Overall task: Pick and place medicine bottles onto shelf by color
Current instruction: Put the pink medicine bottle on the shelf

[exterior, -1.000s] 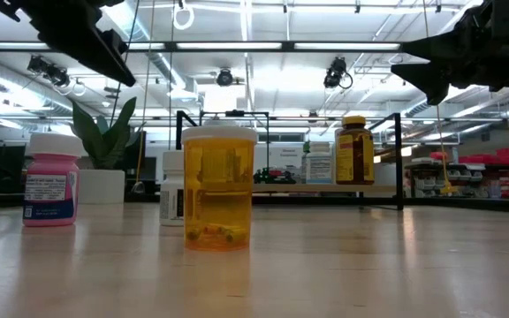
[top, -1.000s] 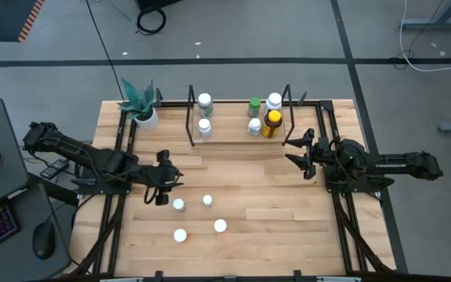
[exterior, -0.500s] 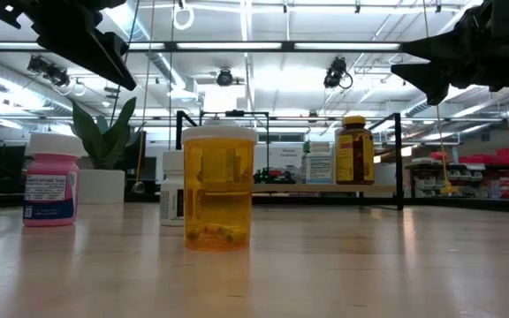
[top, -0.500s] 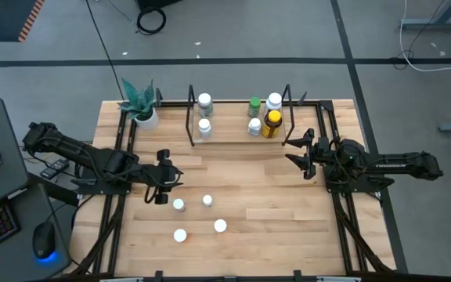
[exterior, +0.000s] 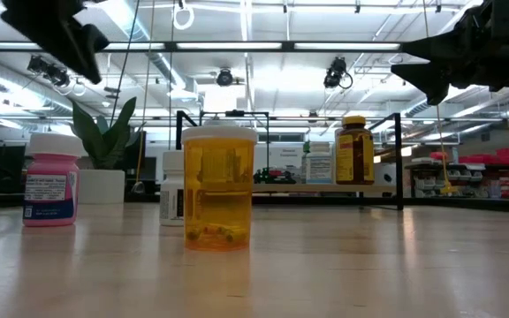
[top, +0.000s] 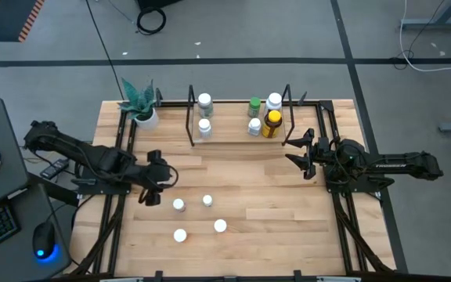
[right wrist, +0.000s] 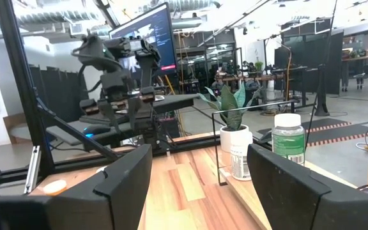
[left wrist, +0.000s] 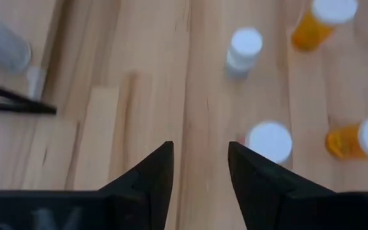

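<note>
Four loose bottles sit out on the open bench: a white-capped one, another, a third and a fourth. From bench level, the orange bottle stands upright up front, with a pink bottle off to one side and a white bottle just behind the orange one. Back on the shelf, two white-capped bottles stand at one end; a green bottle, two more white-capped ones and the amber yellow-capped bottle cluster at the other. Left gripper hovers just beside the nearest loose bottle, jaws parted with bare wood between them, nothing grasped. Right gripper waits near the shelf's amber end, jaws spread wide, empty. Potted plant stands at the bench's far corner.
</note>
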Controlling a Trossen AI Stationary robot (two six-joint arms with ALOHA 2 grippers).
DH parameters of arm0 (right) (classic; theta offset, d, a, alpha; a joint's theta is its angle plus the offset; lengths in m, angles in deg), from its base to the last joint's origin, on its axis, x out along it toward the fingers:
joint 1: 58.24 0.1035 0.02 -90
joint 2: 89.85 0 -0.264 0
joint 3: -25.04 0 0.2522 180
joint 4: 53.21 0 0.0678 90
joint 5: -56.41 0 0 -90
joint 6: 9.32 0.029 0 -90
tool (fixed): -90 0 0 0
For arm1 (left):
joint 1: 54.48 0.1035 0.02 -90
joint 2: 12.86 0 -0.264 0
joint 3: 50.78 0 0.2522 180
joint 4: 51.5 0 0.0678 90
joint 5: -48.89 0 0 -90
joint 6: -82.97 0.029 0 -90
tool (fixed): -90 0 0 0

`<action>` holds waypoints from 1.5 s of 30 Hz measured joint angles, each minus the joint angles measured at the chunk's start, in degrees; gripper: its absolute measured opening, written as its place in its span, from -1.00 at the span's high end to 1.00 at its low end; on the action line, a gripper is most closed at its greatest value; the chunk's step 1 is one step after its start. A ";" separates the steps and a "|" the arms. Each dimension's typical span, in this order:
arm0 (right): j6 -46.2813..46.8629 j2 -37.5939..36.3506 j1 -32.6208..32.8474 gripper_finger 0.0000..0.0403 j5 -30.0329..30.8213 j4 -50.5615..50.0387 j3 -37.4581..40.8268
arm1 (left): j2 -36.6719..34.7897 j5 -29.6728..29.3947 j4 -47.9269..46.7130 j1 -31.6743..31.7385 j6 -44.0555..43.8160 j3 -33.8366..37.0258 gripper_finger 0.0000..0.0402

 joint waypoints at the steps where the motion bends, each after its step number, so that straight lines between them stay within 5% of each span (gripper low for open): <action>1: 0.00 0.00 0.00 -0.31 0.00 0.00 0.00 | 0.00 0.00 -1.06 -0.58 -1.15 0.00 0.20; 13: 0.00 0.00 0.00 -0.31 0.02 0.01 0.00 | 1.01 3.47 -2.25 -3.63 -11.30 -0.07 -0.31; 45: 0.00 -0.02 0.00 -0.31 0.02 0.02 0.00 | 16.23 5.64 -2.55 -7.32 -14.45 0.24 -0.48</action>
